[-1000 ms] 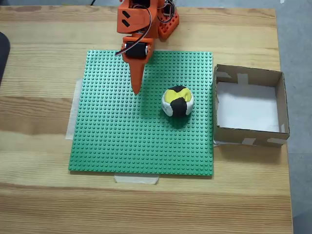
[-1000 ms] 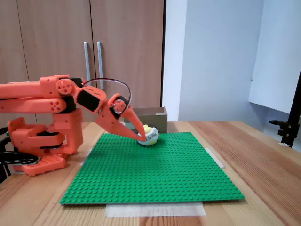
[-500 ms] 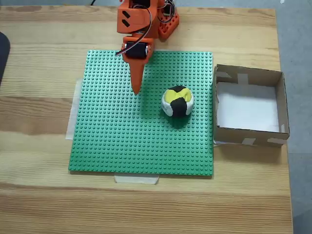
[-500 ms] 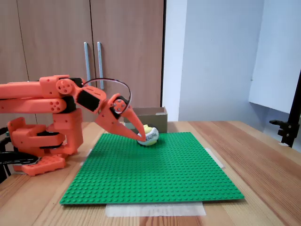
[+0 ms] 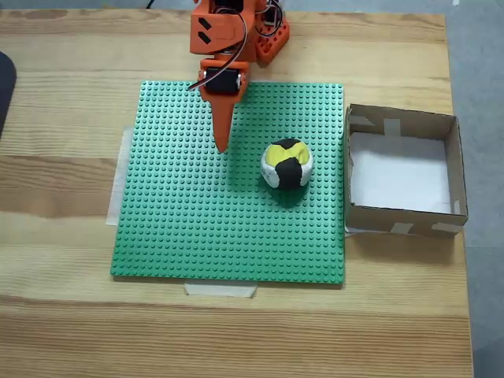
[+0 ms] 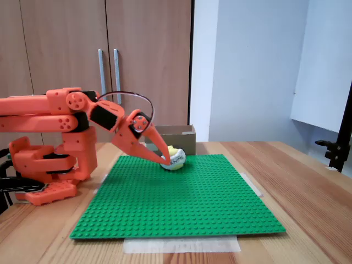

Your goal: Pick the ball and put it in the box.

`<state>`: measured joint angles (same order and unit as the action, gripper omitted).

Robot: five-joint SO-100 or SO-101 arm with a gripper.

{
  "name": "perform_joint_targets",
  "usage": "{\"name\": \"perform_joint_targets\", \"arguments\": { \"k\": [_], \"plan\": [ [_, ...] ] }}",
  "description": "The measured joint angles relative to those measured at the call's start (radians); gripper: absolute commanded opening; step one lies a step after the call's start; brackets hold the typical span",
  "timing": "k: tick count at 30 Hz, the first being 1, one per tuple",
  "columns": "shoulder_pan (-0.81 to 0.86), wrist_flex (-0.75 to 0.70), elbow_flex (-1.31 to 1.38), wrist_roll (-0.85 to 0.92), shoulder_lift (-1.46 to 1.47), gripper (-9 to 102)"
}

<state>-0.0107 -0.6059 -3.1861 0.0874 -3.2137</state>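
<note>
The ball, patched yellow, black and white, rests on the green studded mat, right of its middle. In the side-on fixed view the ball shows dark lettering on a white patch. My orange gripper points down at the mat with its jaws together, empty, about a ball's width left of the ball in the top-down fixed view. Seen from the side, the gripper has its tip low and close beside the ball. The box, brown cardboard with a white bottom, stands just off the mat's right edge and holds nothing.
The mat is taped to a wooden table. The arm's orange base sits at the mat's far edge. A dark object pokes in at the left edge. A black stand is off to the right in the side-on view.
</note>
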Motion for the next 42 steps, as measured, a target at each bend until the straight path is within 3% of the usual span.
{"name": "perform_joint_targets", "arguments": {
  "k": [8, 21, 42],
  "plan": [
    [-0.002, -0.020, 0.041, -0.035, 0.017, -1],
    [0.006, -0.003, 0.282, -0.011, 0.302, -1],
    [-0.017, -0.422, 1.032, -0.086, 0.922, -1]
  ]
}}
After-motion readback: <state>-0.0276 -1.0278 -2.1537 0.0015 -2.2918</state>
